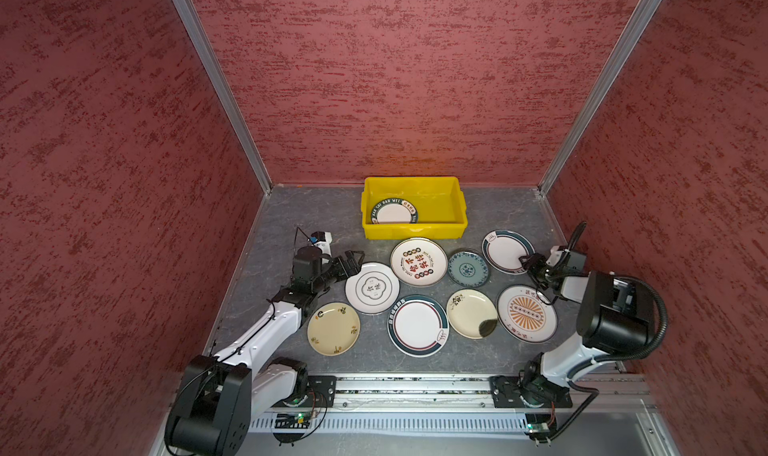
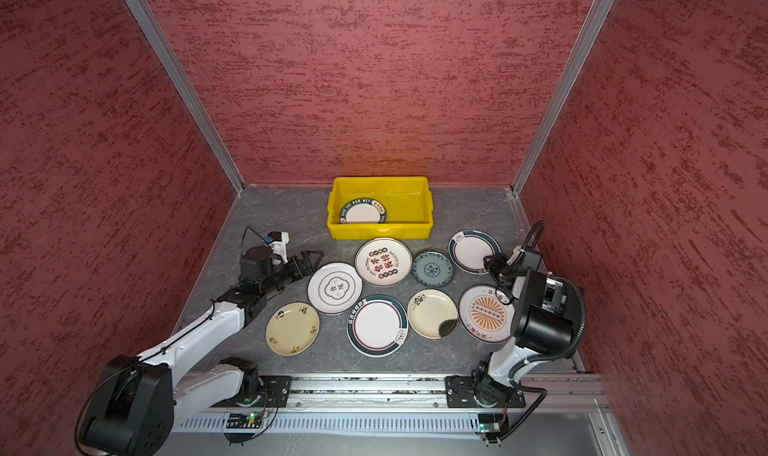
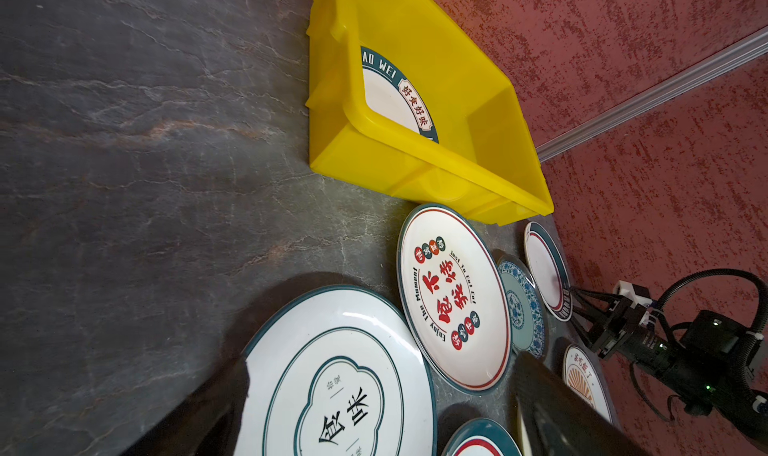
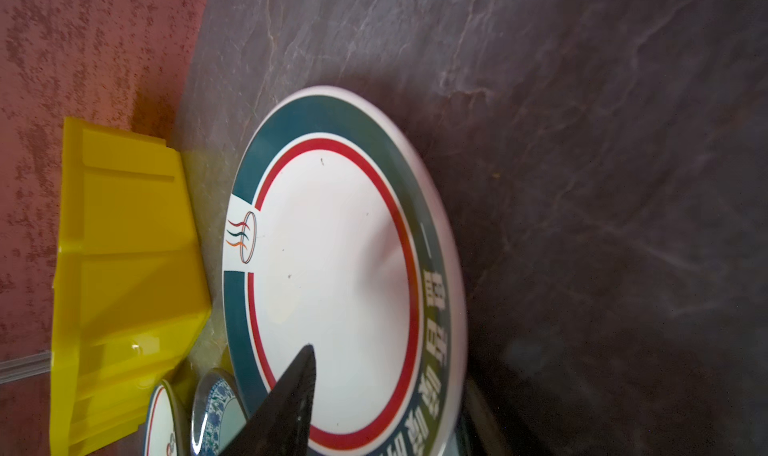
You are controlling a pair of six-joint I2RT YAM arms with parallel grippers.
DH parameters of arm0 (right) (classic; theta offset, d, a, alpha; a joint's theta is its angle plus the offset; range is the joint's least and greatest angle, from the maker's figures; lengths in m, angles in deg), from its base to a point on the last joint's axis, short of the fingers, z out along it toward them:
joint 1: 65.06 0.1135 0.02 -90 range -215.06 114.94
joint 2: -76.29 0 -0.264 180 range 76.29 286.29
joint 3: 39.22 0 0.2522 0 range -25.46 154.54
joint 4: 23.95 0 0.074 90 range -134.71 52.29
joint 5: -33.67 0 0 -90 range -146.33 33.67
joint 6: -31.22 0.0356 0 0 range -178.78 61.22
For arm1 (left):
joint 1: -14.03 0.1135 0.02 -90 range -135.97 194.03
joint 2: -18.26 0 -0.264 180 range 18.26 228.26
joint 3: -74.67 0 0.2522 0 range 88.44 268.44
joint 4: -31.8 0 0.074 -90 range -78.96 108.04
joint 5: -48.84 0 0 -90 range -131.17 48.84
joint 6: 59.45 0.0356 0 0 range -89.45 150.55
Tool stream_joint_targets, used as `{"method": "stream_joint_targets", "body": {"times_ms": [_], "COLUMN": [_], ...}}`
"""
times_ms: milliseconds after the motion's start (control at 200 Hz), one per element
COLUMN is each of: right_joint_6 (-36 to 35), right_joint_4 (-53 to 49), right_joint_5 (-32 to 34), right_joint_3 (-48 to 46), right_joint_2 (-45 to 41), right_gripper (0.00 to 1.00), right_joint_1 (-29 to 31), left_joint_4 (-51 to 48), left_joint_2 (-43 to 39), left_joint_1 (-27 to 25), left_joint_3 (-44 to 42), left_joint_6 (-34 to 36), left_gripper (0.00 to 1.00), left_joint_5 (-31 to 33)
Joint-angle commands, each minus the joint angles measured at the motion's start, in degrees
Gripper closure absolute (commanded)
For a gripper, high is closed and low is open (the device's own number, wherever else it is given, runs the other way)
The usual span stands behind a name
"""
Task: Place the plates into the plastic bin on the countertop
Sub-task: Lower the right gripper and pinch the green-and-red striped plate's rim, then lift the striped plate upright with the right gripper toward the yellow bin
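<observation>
- I am watching the right gripper (image 1: 524,263) straddling the 4 o'clock rim of the teal-rimmed plate (image 1: 503,249); I cannot tell whether it is pinching yet.
- That plate is sitting on the surface (image 1: 291,225), with the yellow bin (image 1: 414,230) at its 10 o'clock, holding a lettered plate (image 1: 394,213).
- The left gripper (image 1: 352,262) is hanging open, farther away.

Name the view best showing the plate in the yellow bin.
Either top view: the plate shows almost whole. The left wrist view hides part behind the bin wall; the right wrist view shows only the bin's outside.
</observation>
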Motion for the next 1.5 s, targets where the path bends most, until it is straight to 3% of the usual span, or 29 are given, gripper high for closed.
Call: {"method": "stream_joint_targets", "body": {"times_ms": [0, 150, 311, 566, 917, 1097, 1232, 1493], "right_joint_6": [1.08, 1.23, 1.16, 2.30, 3.40, 5.84, 9.60, 10.09], "right_joint_4": [-1.69, -1.42, -1.58, -0.85, -3.33, -3.09, -1.32, -5.77], "right_joint_5": [-1.43, -1.76, -1.55, -0.63, 4.30, 3.36, -1.59, -0.20], "right_joint_3": [-1.11, -1.33, -1.44, -2.15, -2.75, -2.41, -2.44, -1.23], "right_joint_2": [1.49, 1.52, 1.18, -1.08, -9.70, -13.81, -15.46, -21.97], "right_gripper": [0.60, 0.84, 0.92, 0.90, 1.00, 1.00, 1.00, 1.00], "right_joint_1": [0.06, 0.05, 0.05, 0.03, 0.05, 0.05, 0.12, 0.05], "left_joint_4": [0.62, 0.66, 0.69, 0.64, 0.66, 0.64, 0.56, 1.04], "left_joint_2": [-0.61, -0.37, -0.13, -0.31, -0.62, -0.92, -1.42, -1.57], "left_joint_1": [0.51, 0.65, 0.65, 0.65, 0.65, 0.63, 0.68, 0.68], "left_joint_3": [-0.71, -0.74, -0.68, -0.68, -0.77, -0.78, -0.86, -1.04], "left_joint_6": [-0.24, -0.18, -0.27, -0.18, -0.09, -0.18, -0.12, -0.68], "left_gripper": [0.01, 0.01, 0.01, 0.01, 0.01, 0.01, 0.01, 0.01], "left_joint_5": [-0.49, -0.50, -0.58, -0.51, -0.59, -0.86, -0.89, -1.55]}}
